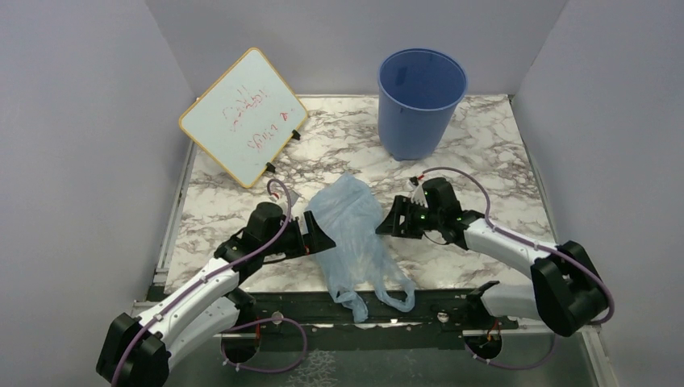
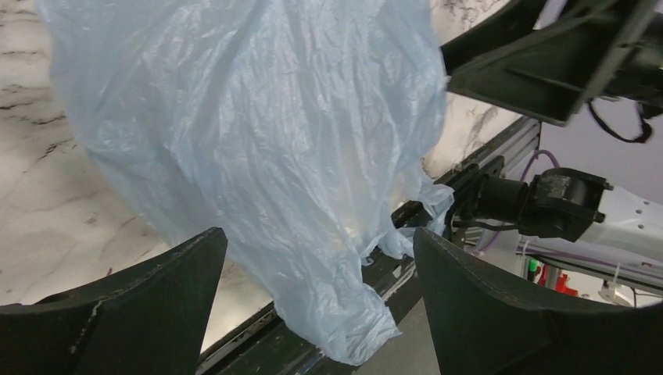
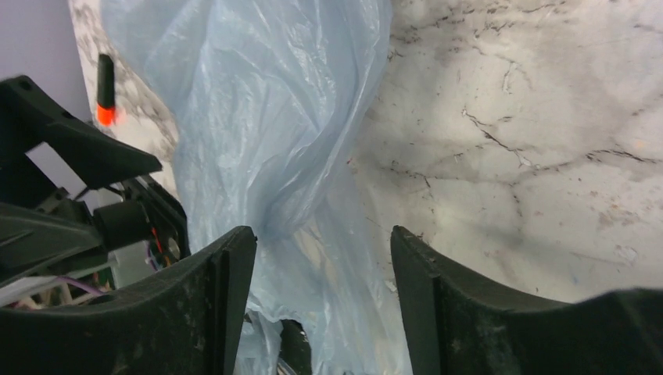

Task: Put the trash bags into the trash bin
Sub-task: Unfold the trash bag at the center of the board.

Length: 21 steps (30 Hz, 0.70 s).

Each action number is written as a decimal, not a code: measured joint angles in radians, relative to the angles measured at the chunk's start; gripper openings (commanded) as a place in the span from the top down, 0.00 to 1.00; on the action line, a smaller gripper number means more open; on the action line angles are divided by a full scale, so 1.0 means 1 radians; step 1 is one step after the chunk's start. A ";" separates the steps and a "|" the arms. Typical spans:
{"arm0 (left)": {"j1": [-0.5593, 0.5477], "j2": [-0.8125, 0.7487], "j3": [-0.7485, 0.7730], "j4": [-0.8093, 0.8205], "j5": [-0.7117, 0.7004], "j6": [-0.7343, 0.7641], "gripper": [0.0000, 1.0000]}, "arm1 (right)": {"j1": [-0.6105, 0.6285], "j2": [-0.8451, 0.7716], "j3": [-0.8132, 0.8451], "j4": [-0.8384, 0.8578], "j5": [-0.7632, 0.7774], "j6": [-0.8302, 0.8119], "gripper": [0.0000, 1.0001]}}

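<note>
Apparently unheld, bag (image 1: 355, 234) (crumpled) overhangs marbled tabletop (image 1: 500, 161) between grey walls (image 1: 81, 121).

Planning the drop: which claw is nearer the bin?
The right claw: the trash bin stands just beyond it, while the left claw sits across the bag, farther off.

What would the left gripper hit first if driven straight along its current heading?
The trash bag, crumpled on the table directly ahead of the open left gripper, possibly touching it. Behind the bag, the right gripper faces back; depth unclear.

Left end effector (image 1: 325, 240) spread wide; right end effector (image 1: 385, 225) apparently spread too.
</note>
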 measured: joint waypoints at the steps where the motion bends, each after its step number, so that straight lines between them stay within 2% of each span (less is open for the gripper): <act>1: 0.000 -0.007 -0.005 0.011 0.005 -0.007 0.10 | 0.000 0.023 0.000 0.010 -0.016 -0.003 0.39; 3: -0.002 -0.010 -0.011 0.029 0.014 -0.015 0.10 | 0.001 0.091 0.000 0.053 -0.075 0.002 0.38; 6: -0.005 -0.007 -0.019 0.044 0.028 -0.027 0.09 | 0.004 0.122 0.000 0.085 -0.103 0.015 0.33; 12: -0.006 -0.021 -0.020 0.052 0.029 -0.032 0.11 | 0.020 0.059 0.002 0.099 -0.113 0.007 0.32; 16: -0.006 -0.003 -0.021 0.070 0.027 -0.031 0.12 | 0.115 0.055 0.039 0.089 -0.132 -0.028 0.33; 21: -0.006 0.069 -0.002 0.073 0.028 -0.005 0.13 | 0.194 0.126 0.092 0.014 -0.042 -0.061 0.36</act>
